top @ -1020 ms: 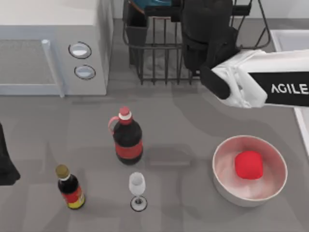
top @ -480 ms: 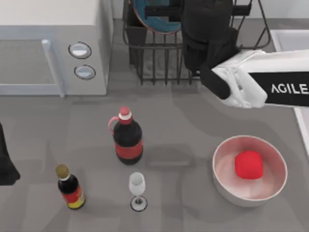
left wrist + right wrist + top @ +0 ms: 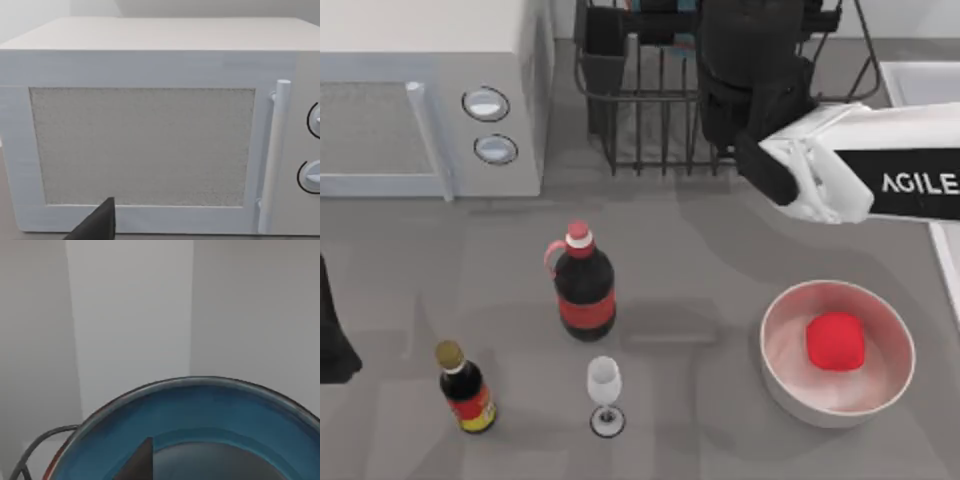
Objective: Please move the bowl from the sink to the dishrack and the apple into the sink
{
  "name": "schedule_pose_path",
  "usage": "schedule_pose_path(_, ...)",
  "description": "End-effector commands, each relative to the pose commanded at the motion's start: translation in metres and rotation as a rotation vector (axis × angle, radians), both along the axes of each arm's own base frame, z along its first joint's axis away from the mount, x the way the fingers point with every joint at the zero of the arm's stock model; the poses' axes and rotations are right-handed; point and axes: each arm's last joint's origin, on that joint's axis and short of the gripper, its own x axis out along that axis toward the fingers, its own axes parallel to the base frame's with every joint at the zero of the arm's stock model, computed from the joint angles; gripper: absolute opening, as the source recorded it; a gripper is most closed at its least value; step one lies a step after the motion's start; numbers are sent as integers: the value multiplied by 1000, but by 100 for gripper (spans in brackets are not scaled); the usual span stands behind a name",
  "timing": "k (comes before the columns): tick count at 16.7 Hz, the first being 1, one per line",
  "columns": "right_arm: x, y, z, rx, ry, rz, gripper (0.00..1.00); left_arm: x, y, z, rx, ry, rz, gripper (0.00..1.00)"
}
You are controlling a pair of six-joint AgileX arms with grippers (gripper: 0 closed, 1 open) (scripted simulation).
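Black wire bars make up the dishrack (image 3: 660, 110) at the back of the worktop (image 3: 720, 250), with a dark cup (image 3: 603, 50) at its left corner. The right arm (image 3: 860, 175) reaches in from the right side, and its dark wrist covers much of the rack. Its right gripper (image 3: 145, 460) is over the rack, but I cannot tell how far the jaws are open or if they hold anything. From the right wrist camera, the teal-blue bowl (image 3: 200, 425) sits very close below, with a bit of red-orange band at its rim and a rack wire beside it. The apple (image 3: 835, 340) lies inside a big white bowl (image 3: 790, 385) near the front right, well apart from the rack. A strip of the pale sink (image 3: 915, 85) shows at the right edge. A white microwave (image 3: 430, 100) stands to the left of the rack. In front sit a red-capped dark bottle (image 3: 584, 285), a small sauce bottle (image 3: 465, 388) and a little clear glass (image 3: 605, 395). The left arm (image 3: 332, 335) waits at the left edge, facing the microwave door.
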Motion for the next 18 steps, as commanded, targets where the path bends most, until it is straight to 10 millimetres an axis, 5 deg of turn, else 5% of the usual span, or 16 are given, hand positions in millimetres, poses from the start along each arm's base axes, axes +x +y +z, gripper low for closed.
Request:
schedule_pose_path(11,-2,-7,6,-1,0,-3,100,0,0,0,0,0,0,100)
schedule_pose_path(15,-20,-53,38,-3,0,-15,100,0,0,0,0,0,0,100)
schedule_pose_path(18,-56,-105,72,4,-16,-15,100,0,0,0,0,0,0,100)
